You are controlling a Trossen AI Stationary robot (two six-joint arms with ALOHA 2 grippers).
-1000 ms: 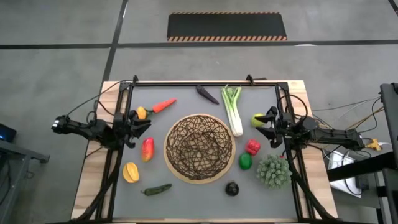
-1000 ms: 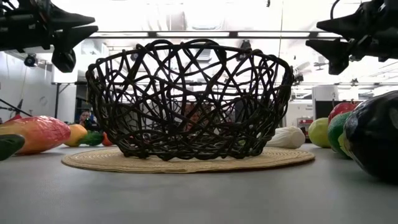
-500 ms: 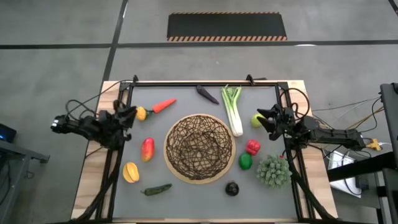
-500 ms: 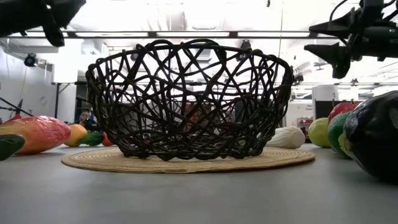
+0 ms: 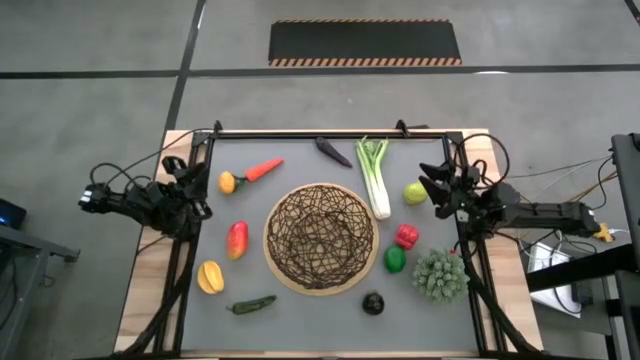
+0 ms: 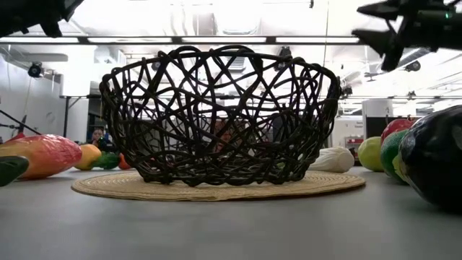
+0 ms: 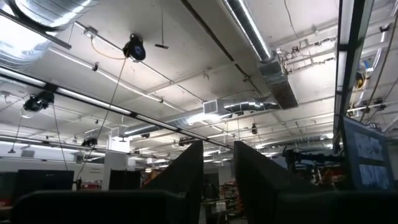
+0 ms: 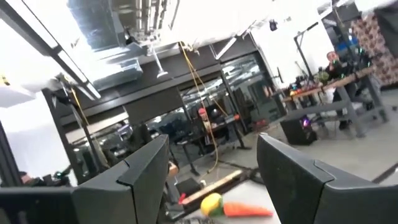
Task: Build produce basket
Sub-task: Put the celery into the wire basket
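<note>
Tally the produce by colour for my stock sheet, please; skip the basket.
Red: 2, pepper, pepper
Orange: 1, carrot
Yellow: 2, lemon, lemon
Green: 5, lime, fruit, chili, leek, spiky ball
Dark: 2, eggplant, pod
Total: 12

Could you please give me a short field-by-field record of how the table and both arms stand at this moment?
basket: mid-table, nothing inside
left of basket: carrot, small orange-yellow fruit, red-yellow pepper, yellow fruit, green chili
behind basket: leek, dark pod
right of basket: lime, red pepper, green fruit, leafy bunch
in front of basket: eggplant
left tool: at left table edge, narrow gap, holding nothing
right tool: beside the lime, open, holding nothing
</note>
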